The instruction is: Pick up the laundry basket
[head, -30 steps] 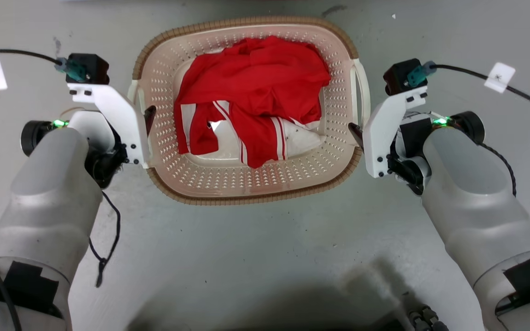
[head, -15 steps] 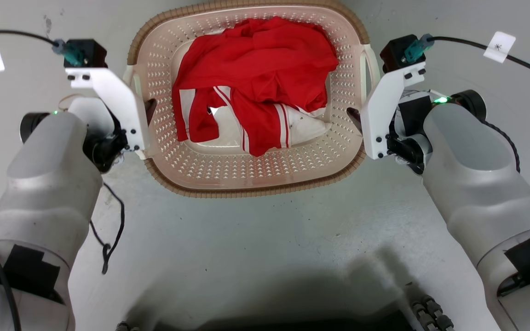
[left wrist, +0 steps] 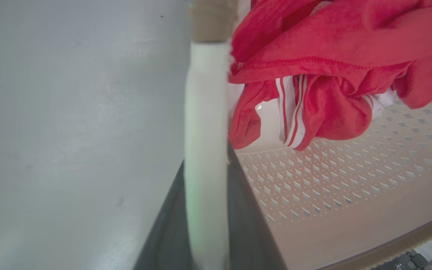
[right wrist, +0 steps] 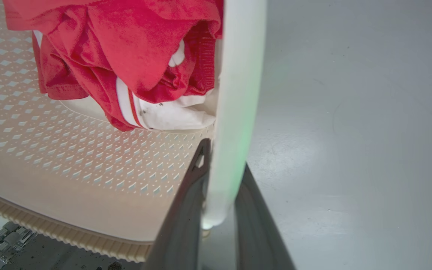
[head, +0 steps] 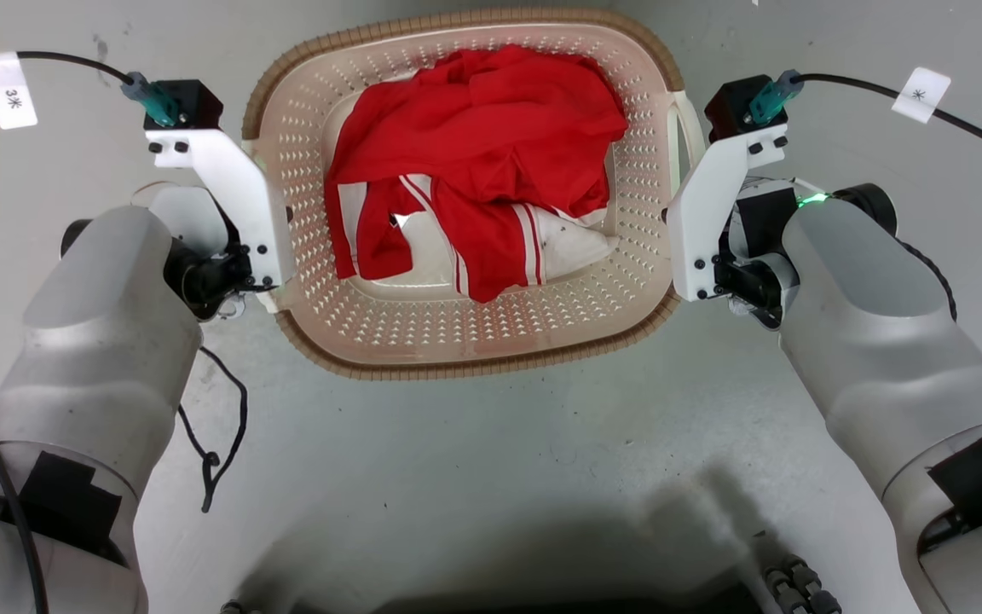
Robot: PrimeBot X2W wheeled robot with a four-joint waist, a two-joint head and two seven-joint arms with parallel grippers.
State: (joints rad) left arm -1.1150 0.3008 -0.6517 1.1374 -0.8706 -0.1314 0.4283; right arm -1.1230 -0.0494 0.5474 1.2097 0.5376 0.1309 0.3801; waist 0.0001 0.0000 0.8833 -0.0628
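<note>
I count one basket point(head: 457, 368), one red-white clothes heap point(head: 474, 145) inside, between my arms over the floor point(head: 491, 477). Two pincers: left pincer point(left wrist: 206, 165) narrow, clamping left handle point(left wrist: 204, 112); right pincer point(right wrist: 223, 157) same on right handle point(right wrist: 238, 75).

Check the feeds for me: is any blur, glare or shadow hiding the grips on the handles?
Head view: sharp and evenly lit, the laundry basket clear; a soft shadow darkens the floor at the bottom edge only. Left wrist view: the left handle, between the left gripper's fingers, is out of focus and faintly green-tinted. Right wrist view: the right handle is likewise blurred, with a green cast.
</note>
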